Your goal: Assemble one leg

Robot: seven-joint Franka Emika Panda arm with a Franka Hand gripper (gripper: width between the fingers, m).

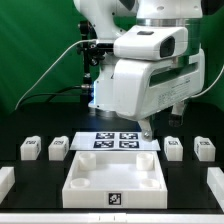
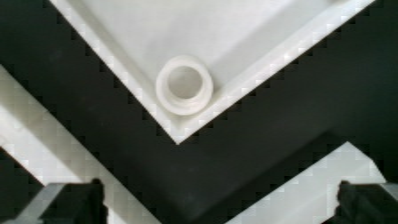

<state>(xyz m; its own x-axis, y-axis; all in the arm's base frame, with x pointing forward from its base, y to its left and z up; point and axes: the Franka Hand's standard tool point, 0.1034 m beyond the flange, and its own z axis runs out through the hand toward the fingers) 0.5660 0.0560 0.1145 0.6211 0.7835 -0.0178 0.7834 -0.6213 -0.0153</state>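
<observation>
Several small white legs with black tags stand on the black table: two at the exterior view's left (image 1: 31,149) (image 1: 58,148) and two at its right (image 1: 173,147) (image 1: 204,150). My gripper (image 1: 148,129) hangs above the table by the front right corner of the large white tray-like piece, apart from every leg. In the wrist view the gripper (image 2: 217,210) is open and empty, its dark fingertips (image 2: 68,205) wide apart. Below it shows a corner of the large white tray-like piece (image 2: 267,40) with a round socket (image 2: 183,83). No leg shows in the wrist view.
The large white tray-like piece (image 1: 80,185) lies at the front centre of the table. White blocks (image 1: 5,180) (image 1: 215,186) sit at the far left and right edges. A green backdrop stands behind the arm.
</observation>
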